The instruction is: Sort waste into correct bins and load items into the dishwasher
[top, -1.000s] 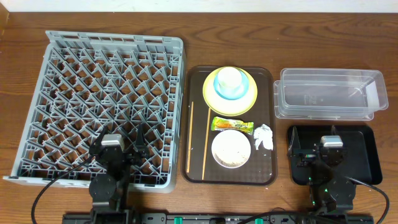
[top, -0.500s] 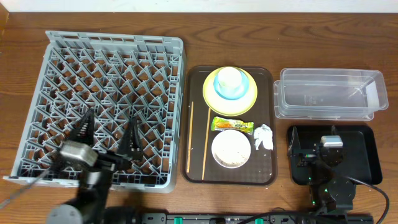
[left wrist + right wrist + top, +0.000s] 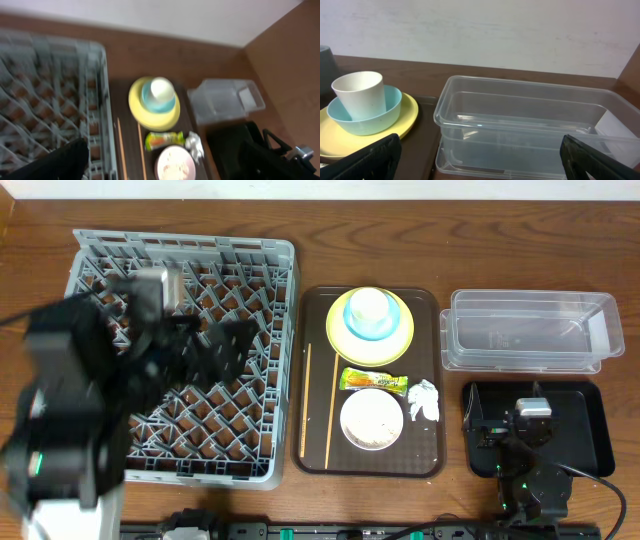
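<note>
On the brown serving tray [image 3: 425, 462] a white cup [image 3: 368, 305] stands in a light blue bowl [image 3: 350, 328] on a yellow plate [image 3: 342, 345]. In front lie the green-and-yellow wrapper [image 3: 373, 381], a crumpled tissue [image 3: 424, 400], a white bowl [image 3: 372, 420] with rice scraps, and chopsticks [image 3: 331, 415]. My left gripper [image 3: 215, 345] hangs blurred and open, high over the grey dish rack [image 3: 272, 300]; its view looks down on the wrapper [image 3: 162, 140] and cup [image 3: 162, 89]. Over the black tray [image 3: 592, 430] my right gripper [image 3: 485, 167] rests open, facing the clear tub [image 3: 520, 125]. Neither holds anything.
The clear tub [image 3: 530, 330] sits at the back right, the black tray just in front of it. The dish rack fills the left half of the wooden table. A wall runs behind the table's far edge.
My left arm has lifted from its rest at the rack's front edge and swung up and back over the rack, jaws still open. The right arm has not moved.
</note>
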Robot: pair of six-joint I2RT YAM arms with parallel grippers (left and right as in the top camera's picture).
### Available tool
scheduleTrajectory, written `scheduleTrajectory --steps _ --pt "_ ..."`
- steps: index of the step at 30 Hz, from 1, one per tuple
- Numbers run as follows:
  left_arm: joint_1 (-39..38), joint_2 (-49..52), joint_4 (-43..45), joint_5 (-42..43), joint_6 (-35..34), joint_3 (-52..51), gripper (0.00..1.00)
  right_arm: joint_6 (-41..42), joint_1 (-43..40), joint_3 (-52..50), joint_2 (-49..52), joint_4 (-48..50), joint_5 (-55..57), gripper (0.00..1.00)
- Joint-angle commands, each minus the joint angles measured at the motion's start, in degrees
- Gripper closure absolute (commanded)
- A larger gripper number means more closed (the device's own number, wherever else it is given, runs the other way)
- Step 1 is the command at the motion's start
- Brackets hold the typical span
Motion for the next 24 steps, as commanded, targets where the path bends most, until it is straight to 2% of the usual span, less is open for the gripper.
scheduleTrajectory --steps 1,3,4,5,6,7,10,13,19,22,24 --pt "0.2 5.1 -4.3 6.0 -4.8 0.8 0.04 0.5 -0.8 -0.1 -0.1 -0.2 0.2 0.01" --pt "0.0 8.3 -10.1 9.0 -5.0 0.6 0.0 0.5 -0.8 -0.1 -0.1 -0.2 0.2 0.01" --pt "-0.4 9.8 -12.4 9.3 -4.0 0.3 0.17 0.5 -0.8 -0.1 -0.1 -0.2 0.2 0.01" --pt "-0.9 11.3 -14.7 9.2 -3.0 0.0 0.38 0.5 -0.8 -0.1 -0.1 -0.2 0.2 0.01" --pt "-1.5 12.7 -17.2 9.2 -2.4 -0.4 0.52 0.5 -0.8 -0.1 -0.1 -0.2 0.2 0.01" --pt "-2.3 14.2 -19.8 9.2 -1.8 -1.1 0.64 0.5 -0.8 -0.1 -0.1 -0.2 0.2 0.01" --pt "-6.2 16.9 -23.2 7.9 -1.4 -4.8 0.85 0.5 -0.8 -0.1 -0.1 -0.2 0.2 0.01" --pt "-11.7 17.4 -21.2 1.4 -3.7 -10.8 0.91 0.5 -0.8 -0.1 -0.1 -0.2 0.2 0.01" --pt "-24.5 17.3 -12.7 -17.0 -19.5 -22.4 0.91 0.5 -0.8 -0.1 -0.1 -0.2 0.2 0.01" --pt "-30.1 17.3 -7.7 -21.1 -24.7 -26.0 0.9 0.5 -0.8 -0.1 -0.1 -0.2 0.2 0.01" --pt "-33.7 17.4 -4.1 -21.7 -25.2 -27.1 0.9 0.5 -0.8 -0.1 -0.1 -0.2 0.2 0.01"
